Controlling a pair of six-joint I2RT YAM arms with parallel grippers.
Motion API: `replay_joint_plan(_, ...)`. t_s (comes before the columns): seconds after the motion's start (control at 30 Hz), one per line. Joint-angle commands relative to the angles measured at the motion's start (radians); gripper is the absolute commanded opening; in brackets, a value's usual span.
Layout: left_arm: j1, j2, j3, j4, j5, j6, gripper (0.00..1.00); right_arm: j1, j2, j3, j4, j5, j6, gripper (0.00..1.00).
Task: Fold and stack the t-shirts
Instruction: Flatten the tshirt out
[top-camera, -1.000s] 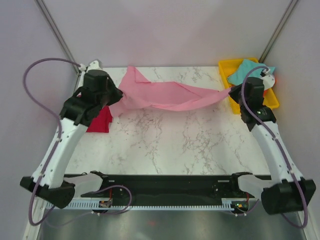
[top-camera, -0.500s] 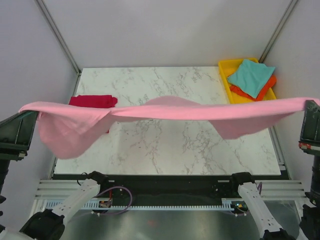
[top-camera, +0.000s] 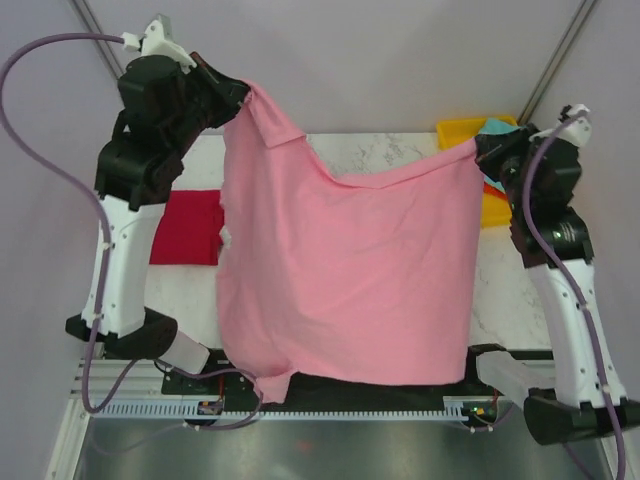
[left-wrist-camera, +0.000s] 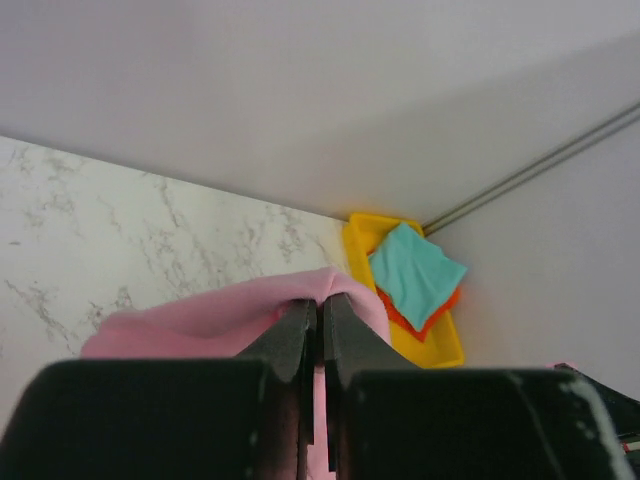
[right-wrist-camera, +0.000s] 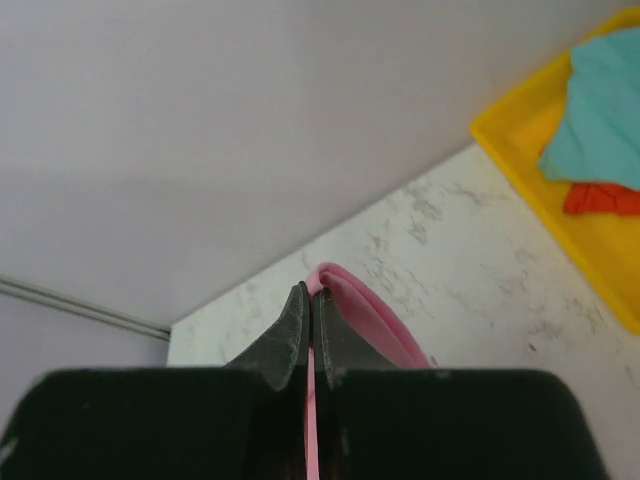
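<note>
Both grippers are clamped shut on the pink t-shirt (top-camera: 350, 270), the left gripper (top-camera: 238, 97) in the upper left and the right gripper (top-camera: 479, 150) at the right edge. The shirt hangs like a curtain mid-frame, long axis top to bottom, free edge low by the near rail. Each pinch looks thin, so a corner could slip, or the cloth could land on the folded crimson shirt (top-camera: 188, 228) at left.
</note>
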Motion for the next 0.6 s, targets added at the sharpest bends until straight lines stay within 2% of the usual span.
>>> replay_joint_plan(0.0,0.049,0.053,0.03,0.168,-0.028,0.024,0.02,0.0,0.112,-0.011,0.149,0.011,0.046,0.0)
replay_joint_plan(0.1,0.1,0.18,0.131,0.22,0.059,0.021,0.02,-0.013,0.266,0.121,0.139,-0.018,0.074,0.0)
replay_joint_plan(0.13,0.106,0.214,0.248,0.213,0.064,0.024,0.02,-0.023,0.299,0.161,0.134,-0.056,0.082,0.0)
replay_joint_plan(0.23,0.112,0.243,0.346,0.265,0.064,0.069,0.02,-0.058,0.413,0.323,0.108,-0.113,0.102,0.0)
replay_joint_plan(0.33,0.112,0.207,0.268,0.413,0.058,0.145,0.02,-0.058,0.508,0.455,0.082,-0.132,0.096,0.0)
replay_joint_plan(0.57,0.131,0.285,0.26,0.457,0.099,0.245,0.02,-0.084,0.66,0.532,0.091,-0.153,0.088,0.0)
